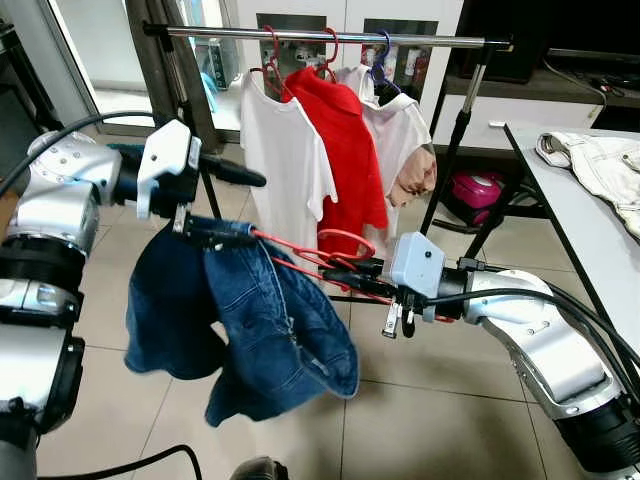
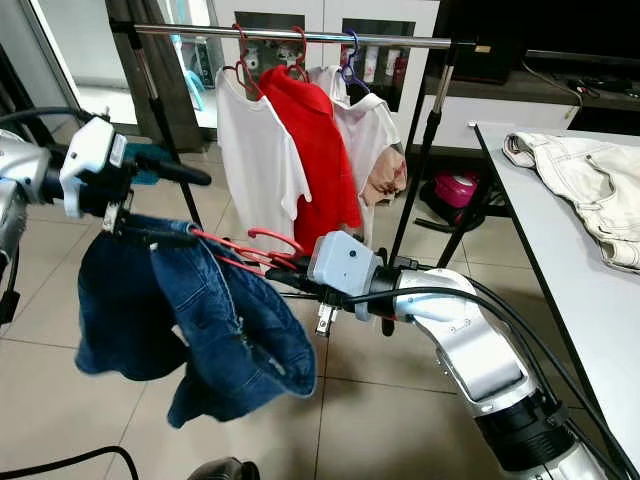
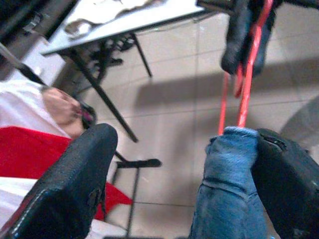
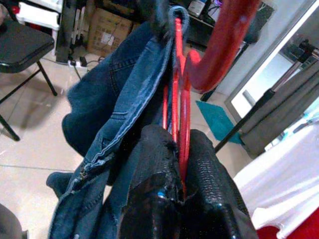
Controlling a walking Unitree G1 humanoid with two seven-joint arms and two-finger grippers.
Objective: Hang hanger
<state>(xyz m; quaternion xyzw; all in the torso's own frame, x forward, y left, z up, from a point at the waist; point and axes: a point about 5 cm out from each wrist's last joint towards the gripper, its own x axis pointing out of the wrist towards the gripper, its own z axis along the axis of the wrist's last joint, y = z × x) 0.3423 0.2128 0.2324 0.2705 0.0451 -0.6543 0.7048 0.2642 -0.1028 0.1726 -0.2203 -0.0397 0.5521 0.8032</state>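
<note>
A red hanger (image 1: 310,255) with blue jeans (image 1: 260,320) draped over it hangs in the air between my two grippers, below and in front of the metal clothes rail (image 1: 330,37). My right gripper (image 1: 345,278) is shut on the hanger near its hook; the right wrist view has both fingers (image 4: 149,189) clamped on the red wire (image 4: 180,114). My left gripper (image 1: 256,208) is open at the hanger's other end. Its fingers (image 3: 75,184) stand wide apart, and the jeans-covered end (image 3: 229,184) rests against one of them.
On the rail hang a white shirt (image 1: 285,150), a red shirt (image 1: 345,160) and another white shirt (image 1: 400,130). A grey table (image 1: 580,240) on the right carries a pale garment (image 1: 600,165). A pink object (image 1: 478,192) sits on the tiled floor by the rack's leg.
</note>
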